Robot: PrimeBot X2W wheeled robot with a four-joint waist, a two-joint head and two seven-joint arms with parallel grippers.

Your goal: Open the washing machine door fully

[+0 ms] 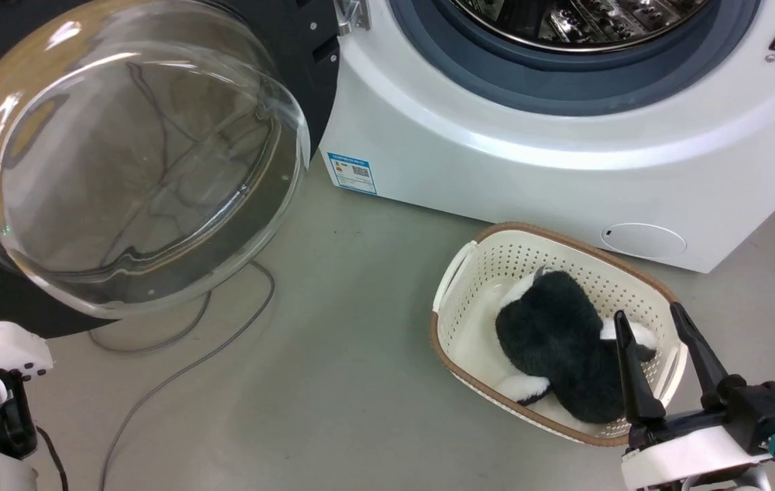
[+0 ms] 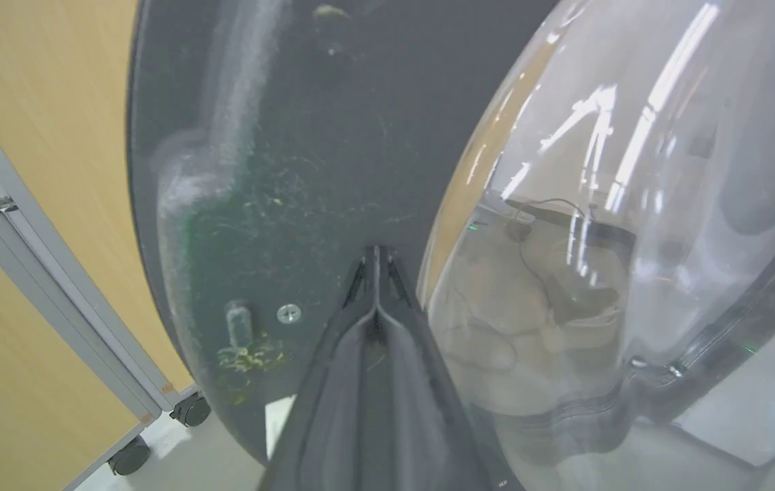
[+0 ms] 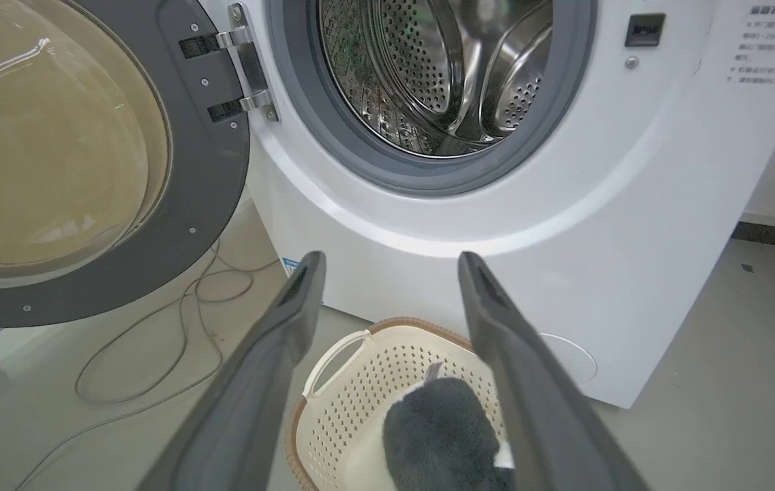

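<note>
Nearly open: final push on the door

The washing machine door (image 1: pixel 128 157) stands wide at the upper left of the head view. Its inner face and bulging glass bowl are turned toward the camera, and it hangs from its hinge (image 3: pixel 237 68) on the left edge of the white washer (image 1: pixel 496 157). The steel drum (image 3: pixel 442 68) is fully exposed at the top centre of the right wrist view.

The left end effector (image 2: pixel 375 262) has its fingers pressed together into a single wedge holding nothing. The tips sit at the dark inner rim of the door, just beside the glass bowl. I cannot tell whether they touch the rim or stop just short of it.

The right end effector (image 1: pixel 649 314) is spread and empty at the lower right of the head view. It hovers above a cream basket (image 1: pixel 459 273) with a dark plush toy (image 1: pixel 557 341) inside, well apart from the door.

By my reading, the step in hand is the last part of the swing, nudging the door outward to its stop. The next move calls for a steady push along the hinge arc with the closed fingers on the flat rim, not on the curved glass where they could slide off. A wood-coloured panel on casters (image 2: pixel 33 170) stands beyond the door's edge at the left of the left wrist view, so the push should end before the door meets it.
</note>
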